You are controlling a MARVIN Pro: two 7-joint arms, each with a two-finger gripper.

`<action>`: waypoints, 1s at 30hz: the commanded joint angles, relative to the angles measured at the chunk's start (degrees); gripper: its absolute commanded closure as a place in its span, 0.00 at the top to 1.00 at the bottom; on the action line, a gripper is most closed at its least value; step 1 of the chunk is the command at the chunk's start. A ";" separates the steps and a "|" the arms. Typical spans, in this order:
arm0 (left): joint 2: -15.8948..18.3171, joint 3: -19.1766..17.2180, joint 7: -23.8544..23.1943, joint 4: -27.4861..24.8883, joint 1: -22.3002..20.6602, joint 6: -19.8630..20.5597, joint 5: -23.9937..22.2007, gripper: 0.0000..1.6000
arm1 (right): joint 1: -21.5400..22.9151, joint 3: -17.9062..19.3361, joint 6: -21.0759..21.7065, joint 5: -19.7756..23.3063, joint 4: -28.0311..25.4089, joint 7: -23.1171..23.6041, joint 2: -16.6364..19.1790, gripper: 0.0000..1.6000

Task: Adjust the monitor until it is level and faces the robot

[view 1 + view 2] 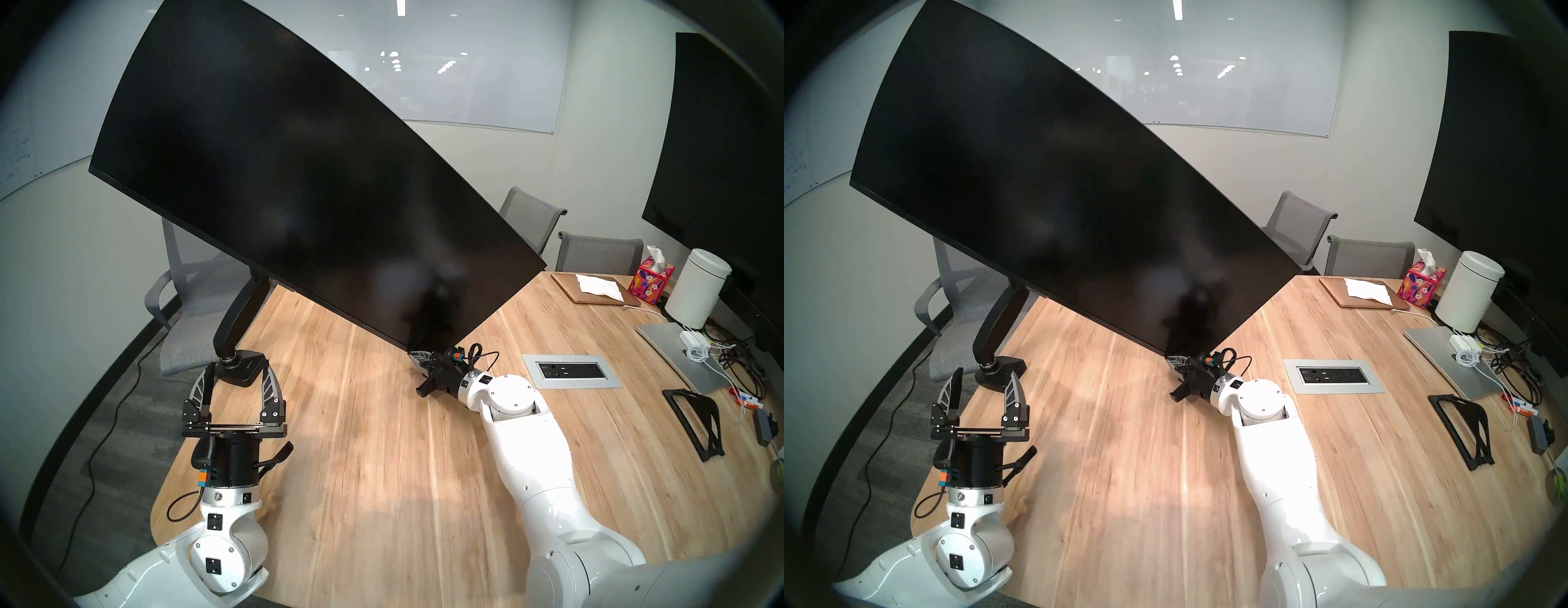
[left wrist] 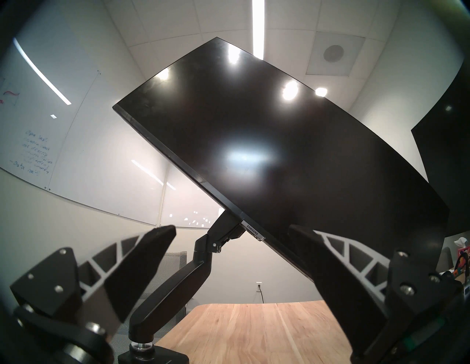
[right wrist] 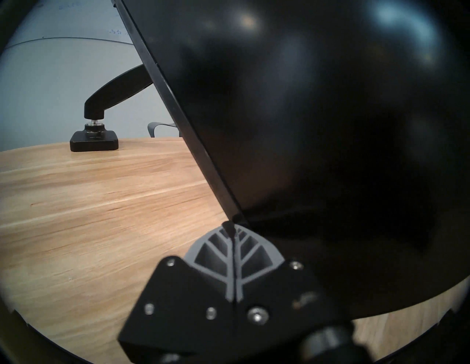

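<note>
1. The left gripper [image 1: 236,380] is being held wide open above the near left part of the wooden table [image 1: 360,467], nothing between its fingers.
2. The right gripper [image 3: 232,230] is being kept fully closed, its fingertips set against the lowest corner of the monitor [image 1: 297,170]; nothing is being clamped.
3. The monitor is being carried steeply tilted over the table on its black arm [image 1: 242,314], its right end low, its left end high.
4. "SAMSUNG" is being shown on a small label [image 2: 253,230] on the monitor's bottom edge.
5. Tissues are being held in a floral box [image 1: 653,278] far right, beside a white lidded canister [image 1: 698,293].
</note>
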 commanded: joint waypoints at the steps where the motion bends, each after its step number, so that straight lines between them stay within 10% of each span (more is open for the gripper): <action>1: -0.10 -0.13 0.10 -0.74 -0.11 -0.17 0.09 1.00 | 2.44 -1.02 0.11 0.03 -0.07 0.84 -0.84 0.00; 15: -0.10 -0.12 0.10 -0.73 -0.12 -0.17 0.08 1.00 | 6.57 -2.95 5.45 -0.46 5.70 2.32 -3.23 0.00; 30: -0.10 -0.12 0.09 -0.72 -0.13 -0.18 0.08 1.00 | 10.58 3.36 11.60 4.02 13.98 -0.71 -6.07 0.00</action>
